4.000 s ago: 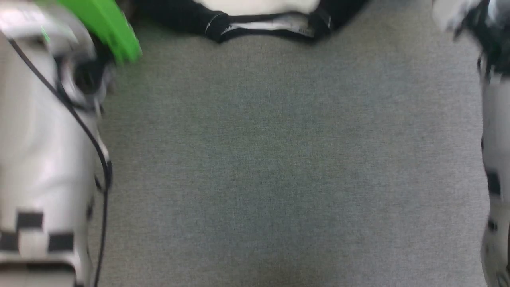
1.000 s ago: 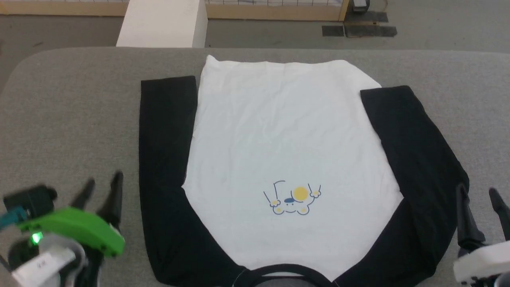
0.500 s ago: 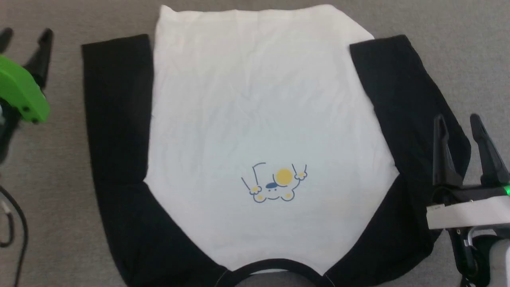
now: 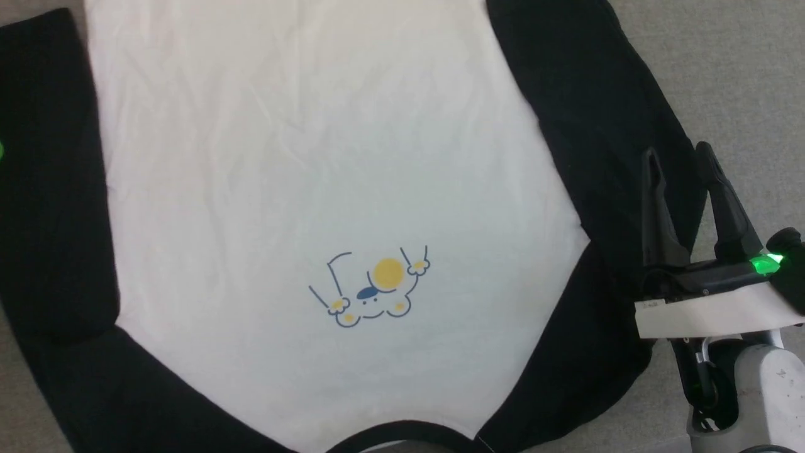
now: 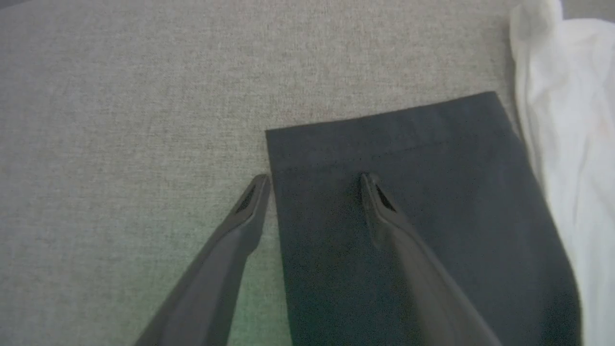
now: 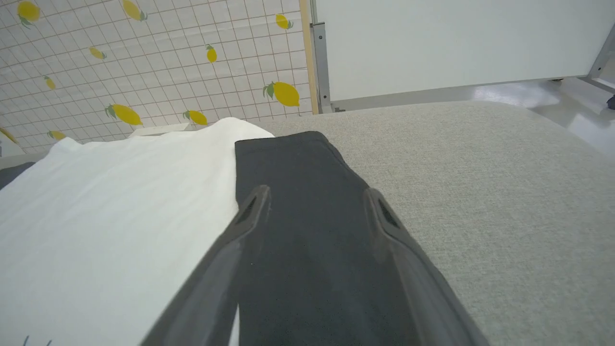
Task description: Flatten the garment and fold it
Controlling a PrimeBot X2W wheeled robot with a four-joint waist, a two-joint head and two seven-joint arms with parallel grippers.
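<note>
We see a grey cloth-covered table (image 5: 120, 96) with the garment (image 4: 302, 157) spread flat on it, front up and collar towards us. Its white body takes up most of the head view. A black left sleeve (image 5: 432, 158) and a black right sleeve (image 4: 585, 94) lie alongside the body.

Our right gripper (image 4: 677, 151) has its jaws wide apart over the right sleeve, holding nothing. Our left gripper (image 5: 314, 178) is also spread and empty. One of its fingers is over the left sleeve near the cuff and the other over bare table just beside the sleeve's edge. We cannot tell whether the left gripper touches the cloth.

The blue-and-yellow print (image 4: 371, 286) sits on the chest, above the curved black collar trim (image 4: 402, 434).
</note>
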